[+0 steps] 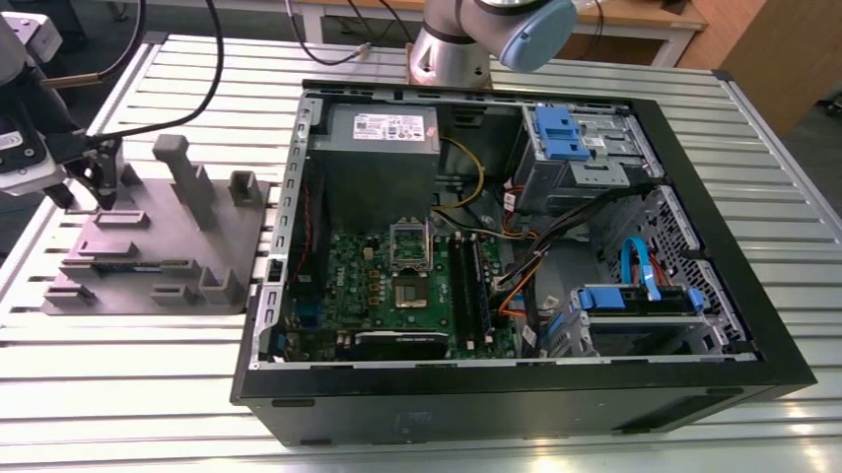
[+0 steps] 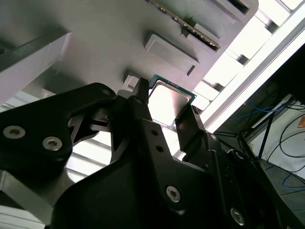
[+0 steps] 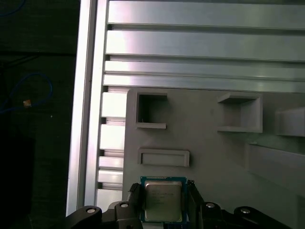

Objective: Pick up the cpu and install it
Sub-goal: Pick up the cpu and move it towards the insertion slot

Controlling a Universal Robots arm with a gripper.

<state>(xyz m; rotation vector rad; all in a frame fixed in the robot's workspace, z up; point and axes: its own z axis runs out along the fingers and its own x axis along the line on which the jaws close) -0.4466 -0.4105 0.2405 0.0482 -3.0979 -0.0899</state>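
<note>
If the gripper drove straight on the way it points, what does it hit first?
Most likely the cpu, dead ahead of the gripper, lying on the grey fixture. Whether they already touch is unclear.

found the fixture (image 1: pixel 145 246) on the table (image 1: pixel 132 394), at the exterior view's left of the computer case (image 1: pixel 526 404). saw the gripper (image 1: pixel 95 192) over the fixture's far corner, at that view's left. found the cpu (image 3: pixel 163 200) between its fingers (image 2: pixel 190 124), touching both, just beside a recess. spotted the socket (image 1: pixel 410 258) inside the case, well apart from the cpu.
</note>
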